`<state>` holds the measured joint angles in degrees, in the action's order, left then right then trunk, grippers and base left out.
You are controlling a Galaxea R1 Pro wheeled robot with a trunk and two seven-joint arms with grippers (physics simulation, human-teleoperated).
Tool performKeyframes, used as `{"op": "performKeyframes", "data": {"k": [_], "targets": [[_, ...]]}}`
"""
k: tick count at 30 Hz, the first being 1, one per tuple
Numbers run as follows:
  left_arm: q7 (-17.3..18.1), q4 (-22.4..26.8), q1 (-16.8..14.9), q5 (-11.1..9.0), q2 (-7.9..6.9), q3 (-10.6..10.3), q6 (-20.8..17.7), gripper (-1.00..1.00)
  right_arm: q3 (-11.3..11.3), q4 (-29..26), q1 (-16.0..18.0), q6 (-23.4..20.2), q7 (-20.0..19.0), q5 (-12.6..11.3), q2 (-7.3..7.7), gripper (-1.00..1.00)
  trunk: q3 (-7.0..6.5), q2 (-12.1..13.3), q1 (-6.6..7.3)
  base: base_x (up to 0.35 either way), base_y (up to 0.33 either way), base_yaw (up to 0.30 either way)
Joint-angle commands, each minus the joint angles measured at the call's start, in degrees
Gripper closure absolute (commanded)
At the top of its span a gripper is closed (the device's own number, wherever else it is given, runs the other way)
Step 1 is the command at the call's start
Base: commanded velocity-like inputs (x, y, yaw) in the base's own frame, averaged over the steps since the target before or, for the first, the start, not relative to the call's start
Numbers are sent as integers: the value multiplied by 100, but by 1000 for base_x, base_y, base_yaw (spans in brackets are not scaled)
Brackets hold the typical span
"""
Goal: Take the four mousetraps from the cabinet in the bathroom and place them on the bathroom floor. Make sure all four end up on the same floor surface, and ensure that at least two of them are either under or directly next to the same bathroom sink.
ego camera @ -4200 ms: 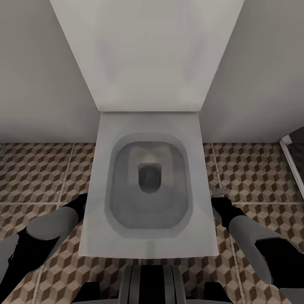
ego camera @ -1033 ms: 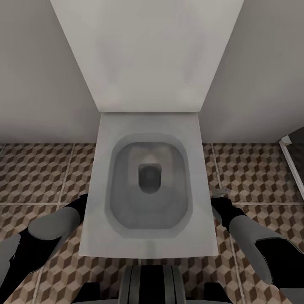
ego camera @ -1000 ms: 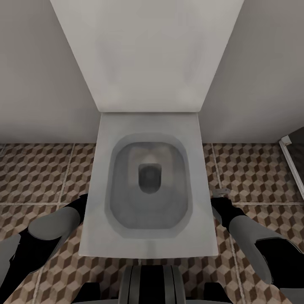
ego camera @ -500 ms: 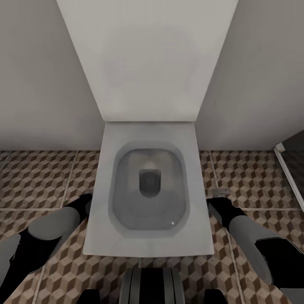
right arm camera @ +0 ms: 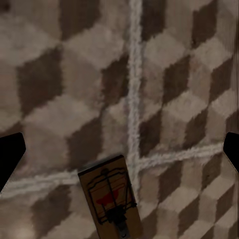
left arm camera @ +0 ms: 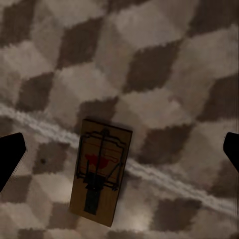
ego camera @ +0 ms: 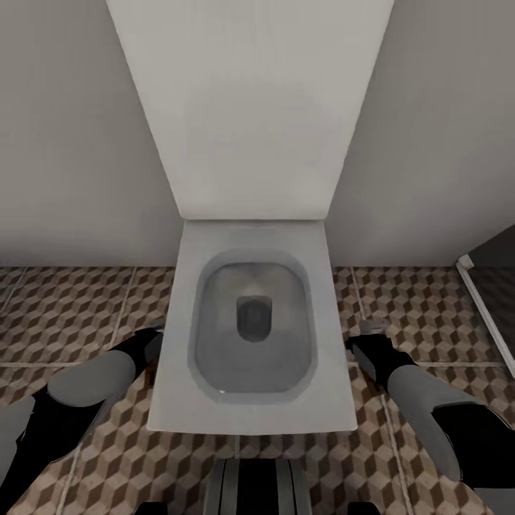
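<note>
Two mousetraps lie on the patterned bathroom floor, one under each wrist camera, so the step in hand looks like setting traps down, with both arms lowered beside a toilet and not a sink. In the head view, the white toilet with its raised lid stands against the wall, straight ahead of the robot; the left arm hangs down past the bowl's left edge and the right arm past its right edge, both forearms angled down toward the bathroom floor; the grippers themselves cannot be made out there, though a small grey piece shows on the tiles by the right wrist. In the left wrist view, a mousetrap rests flat across a pale grout line, free between the dark fingertips at the picture's two sides: the jaws stand wide apart, holding nothing. In the right wrist view, another mousetrap lies flat just beside a grout crossing, with the fingertips again spread wide and empty. My guess is that the next move calls for finding the sink, since at least two traps must sit under or beside it.
</note>
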<state>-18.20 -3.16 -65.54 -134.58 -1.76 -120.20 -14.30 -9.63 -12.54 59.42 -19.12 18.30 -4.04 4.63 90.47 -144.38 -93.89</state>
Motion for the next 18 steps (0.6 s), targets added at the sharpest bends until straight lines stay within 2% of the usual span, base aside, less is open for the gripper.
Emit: {"op": "performKeyframes", "data": {"k": [1, 18], "targets": [[-16, 0, -2, -42, 0, -48, -26, -100, -47, -12, 0, -39, 24, -44, 3, -100, -20, 0, 3, 0, 0, 0], [-17, 0, -2, -42, 1, -40, -20, -100, -47, -12, 0, -38, 24, -44, 3, -100, -396, 23, 47, 0, 0, 0]]}}
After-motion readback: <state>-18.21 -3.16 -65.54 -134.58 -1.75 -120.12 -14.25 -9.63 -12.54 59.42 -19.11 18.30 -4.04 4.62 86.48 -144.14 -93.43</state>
